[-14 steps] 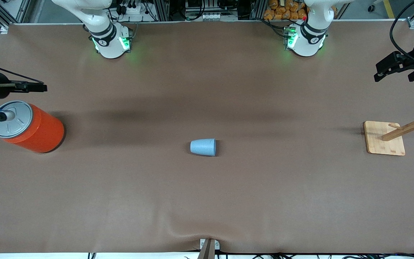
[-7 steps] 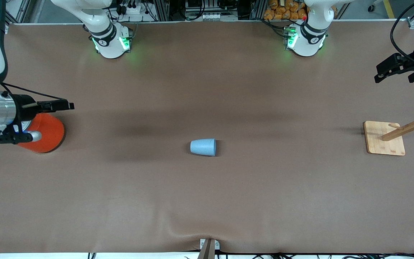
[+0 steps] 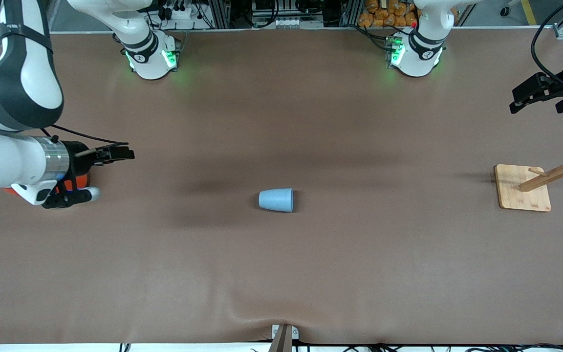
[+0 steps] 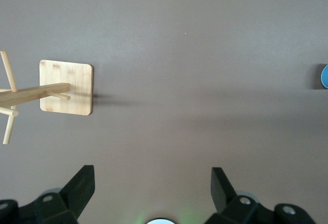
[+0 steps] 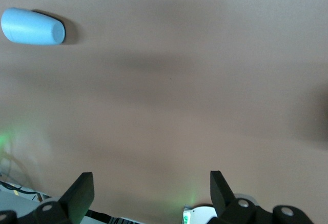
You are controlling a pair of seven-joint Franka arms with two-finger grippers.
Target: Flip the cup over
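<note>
Lying on its side at the centre of the frame: the cup (image 3: 276, 200), long axis running along the table's length, narrow base pointing toward the right arm's end. Poised at the frame's left edge with fingers spread and empty, the right gripper (image 3: 127, 154), aimed toward the cup and seemingly the nearer. Waiting at the upper right edge, likewise spread and empty: the left gripper (image 3: 517, 100).

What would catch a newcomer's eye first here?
The light blue cup lying on its side, alone at the table's middle. Next, the right gripper, open, above the table at the right arm's end, its arm hiding most of an orange-red can. A wooden rack stands at the left arm's end.
</note>
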